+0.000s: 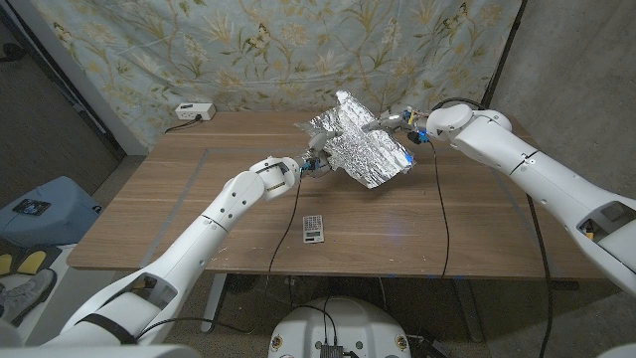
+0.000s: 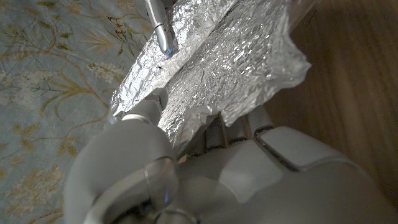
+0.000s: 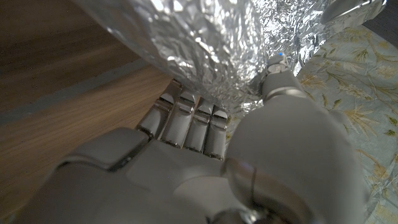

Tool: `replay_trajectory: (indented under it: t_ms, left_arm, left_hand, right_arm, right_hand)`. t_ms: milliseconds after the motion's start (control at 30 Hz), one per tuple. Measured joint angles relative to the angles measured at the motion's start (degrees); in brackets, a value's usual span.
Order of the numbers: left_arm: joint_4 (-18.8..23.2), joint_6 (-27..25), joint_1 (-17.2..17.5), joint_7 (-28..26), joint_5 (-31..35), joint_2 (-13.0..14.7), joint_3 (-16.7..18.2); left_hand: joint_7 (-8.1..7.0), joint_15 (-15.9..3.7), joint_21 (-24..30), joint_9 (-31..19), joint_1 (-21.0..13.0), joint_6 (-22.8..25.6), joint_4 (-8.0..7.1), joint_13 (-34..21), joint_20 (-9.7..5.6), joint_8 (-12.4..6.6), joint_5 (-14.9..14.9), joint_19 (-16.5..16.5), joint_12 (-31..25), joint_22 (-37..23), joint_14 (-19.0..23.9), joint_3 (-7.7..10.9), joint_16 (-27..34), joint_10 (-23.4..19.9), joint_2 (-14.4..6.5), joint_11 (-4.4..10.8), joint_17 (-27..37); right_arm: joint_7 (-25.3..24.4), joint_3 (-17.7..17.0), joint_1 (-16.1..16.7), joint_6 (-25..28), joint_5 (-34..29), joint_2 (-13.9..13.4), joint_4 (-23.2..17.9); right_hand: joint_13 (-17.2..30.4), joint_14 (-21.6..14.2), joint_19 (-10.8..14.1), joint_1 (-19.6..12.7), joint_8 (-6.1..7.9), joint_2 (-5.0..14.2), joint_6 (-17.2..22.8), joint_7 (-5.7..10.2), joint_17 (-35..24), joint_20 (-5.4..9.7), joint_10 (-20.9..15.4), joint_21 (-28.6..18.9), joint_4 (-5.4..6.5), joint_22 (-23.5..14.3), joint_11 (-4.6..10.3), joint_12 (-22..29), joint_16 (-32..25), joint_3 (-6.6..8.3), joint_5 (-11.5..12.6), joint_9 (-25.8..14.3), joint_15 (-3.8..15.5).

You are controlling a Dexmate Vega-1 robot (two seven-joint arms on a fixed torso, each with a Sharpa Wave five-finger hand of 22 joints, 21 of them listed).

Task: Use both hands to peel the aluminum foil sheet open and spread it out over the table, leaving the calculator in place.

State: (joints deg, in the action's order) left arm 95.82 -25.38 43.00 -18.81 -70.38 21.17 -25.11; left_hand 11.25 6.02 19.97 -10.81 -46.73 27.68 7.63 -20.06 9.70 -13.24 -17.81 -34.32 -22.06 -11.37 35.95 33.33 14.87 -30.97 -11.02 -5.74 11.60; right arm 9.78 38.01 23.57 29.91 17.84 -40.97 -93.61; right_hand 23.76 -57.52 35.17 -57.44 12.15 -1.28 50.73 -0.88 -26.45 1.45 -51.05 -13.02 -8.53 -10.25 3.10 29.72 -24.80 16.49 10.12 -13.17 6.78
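Foil held by the right hand

Foil sheet: crumpled, raised above the table at 12 o'clock. Your left hand is part open around its 8 o'clock edge; your right hand grips its 2 o'clock edge. Calculator: on the table at 6 o'clock.

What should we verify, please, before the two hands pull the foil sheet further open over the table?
1. Left hand holds the foil sheet at its near-left corner: not ok, the hand is still part open; the left wrist view shows the foil running into the hand.
2. Right hand holds the far-right side: ok; its fingers are against the sheet.
3. Foil lifted off the table: ok, it hangs tilted between the hands.
4. Foil fully unfolded: not ok, still creased and doubled.
5. Calculator in place, away from the foil: ok.
6. Foil free of tears: cannot tell.
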Motion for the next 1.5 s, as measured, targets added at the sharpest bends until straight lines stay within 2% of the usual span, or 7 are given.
replay_trajectory:
  t_ms: [233,367,600,733,933,1100,1500]
  left_arm:
    - [0.14,0.93,0.62,-0.64,0.00,-0.41,0.12]
    - [0.19,1.56,0.87,-1.23,0.16,-0.60,0.23]
    - [0.19,2.32,1.09,-1.99,0.41,-0.87,0.41]
    - [-0.01,2.55,1.10,-2.23,0.50,-0.97,0.46]
    - [-0.53,2.82,1.10,-2.47,0.62,-1.13,0.61]
    - [-0.85,2.95,1.06,-2.58,0.66,-1.26,0.72]
    - [-1.09,3.24,1.13,-2.62,0.77,-1.45,0.76]
  left_hand:
    - [-0.23,-0.96,0.89,-0.02,-1.47,2.18,-1.68,-0.62,-0.28,0.00,-0.86,-0.91,0.00,-0.23,1.58,4.32,0.88,-2.23,-1.62,0.44,0.84]
    - [-0.66,-2.15,1.89,-0.28,-3.11,4.07,-2.74,-1.14,-1.02,-0.33,-0.86,-2.25,-0.45,-0.24,3.21,6.85,1.85,-3.82,-1.43,1.22,1.55]
    - [-1.42,-4.70,4.00,-0.27,-4.11,9.02,-4.49,-1.23,-2.56,-1.17,-0.37,-4.41,-1.12,-0.61,7.81,9.22,3.81,-8.81,-1.05,3.05,2.14]
    - [-1.31,-5.82,4.66,-0.27,-4.11,9.51,-5.03,-0.73,-3.58,-1.17,0.07,-5.43,-1.56,-0.79,9.75,9.76,4.44,-10.64,-1.05,2.85,2.14]
    - [-1.02,-6.96,5.49,-0.27,-4.11,9.83,-5.42,-0.38,-4.18,-1.17,0.51,-6.03,-1.57,-0.79,11.07,10.15,4.66,-12.26,-1.05,2.88,1.97]
    - [-0.82,-7.57,5.82,-0.27,-4.11,10.41,-5.51,-0.13,-4.58,-1.17,0.92,-6.43,-1.57,-0.79,11.89,10.55,5.03,-13.07,-1.05,3.09,1.96]
    - [-0.87,-7.95,6.20,-0.27,-4.63,11.17,-5.66,0.40,-4.58,-1.17,1.29,-6.43,-1.56,-1.04,12.30,10.70,5.10,-13.60,-0.98,3.60,2.15]
  right_arm:
    - [-0.52,-0.34,0.15,0.05,-0.28,-0.26,-0.19]
    - [-0.78,-0.40,0.15,0.05,-0.49,-0.27,-0.17]
    - [-0.97,-0.40,-0.07,0.03,-0.79,-0.07,0.38]
    - [-1.04,-0.39,-0.22,0.01,-0.99,0.06,0.61]
    - [-1.15,-0.23,-0.32,0.01,-1.20,0.16,0.66]
    - [-1.45,-0.22,-0.28,0.01,-1.35,0.13,0.45]
    - [-0.75,-1.41,0.29,0.67,0.48,-0.40,0.13]
  right_hand:
    - [0.02,-0.19,0.20,0.01,0.00,0.00,-0.06,-0.05,0.01,0.20,0.01,0.00,0.00,0.00,-0.01,0.01,0.24,0.00,-0.01,0.00,0.01]
    - [0.04,-0.25,0.20,0.01,-0.01,0.01,0.06,-0.18,0.02,0.20,0.02,0.00,0.00,0.00,-0.01,0.01,0.29,0.00,-0.01,-0.03,0.05]
    - [0.06,-0.28,0.20,0.28,-0.03,0.28,0.24,-0.16,0.02,0.20,0.05,0.00,-0.31,0.00,-0.02,0.80,0.29,-0.32,-0.02,-0.04,0.32]
    - [0.06,-0.34,0.20,0.28,-0.07,0.28,0.24,-0.16,0.02,0.21,0.12,0.00,-0.31,0.00,-0.09,0.91,0.29,-0.32,-0.05,-0.04,0.37]
    - [0.07,-0.34,0.52,0.28,-0.18,0.28,0.24,-0.16,0.03,-0.12,0.12,0.00,-0.31,0.00,-0.08,0.94,0.29,-0.32,-0.05,-0.27,0.37]
    - [0.07,-0.34,0.84,0.28,-0.24,0.28,0.24,-0.15,0.04,0.19,0.12,0.00,-0.31,0.00,-0.08,1.00,0.29,-0.32,-0.22,-0.30,0.37]
    - [0.07,-0.35,0.83,0.27,-0.05,0.27,0.46,-0.37,-0.30,0.19,0.13,0.00,-0.16,0.00,-0.07,1.01,0.29,-0.48,-0.23,-0.29,0.37]
